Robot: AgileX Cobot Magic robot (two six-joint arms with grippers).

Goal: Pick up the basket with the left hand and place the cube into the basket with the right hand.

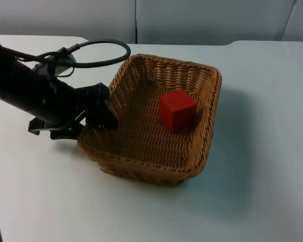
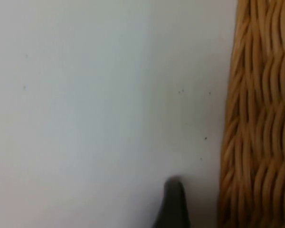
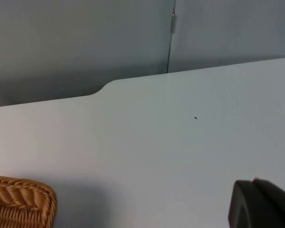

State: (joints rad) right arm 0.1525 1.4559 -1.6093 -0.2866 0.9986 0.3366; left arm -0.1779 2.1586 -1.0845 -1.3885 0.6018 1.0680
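White table (image 1: 262, 151) — red cube (image 1: 177, 110) inside wicker basket (image 1: 141, 146), left gripper (image 1: 98, 113) half open at its rim.

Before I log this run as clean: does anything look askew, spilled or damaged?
Nothing stands out. The red cube sits inside the wicker basket, whose weave looks intact. The left gripper is at the basket's left rim, on the white table. Nothing is spilled.
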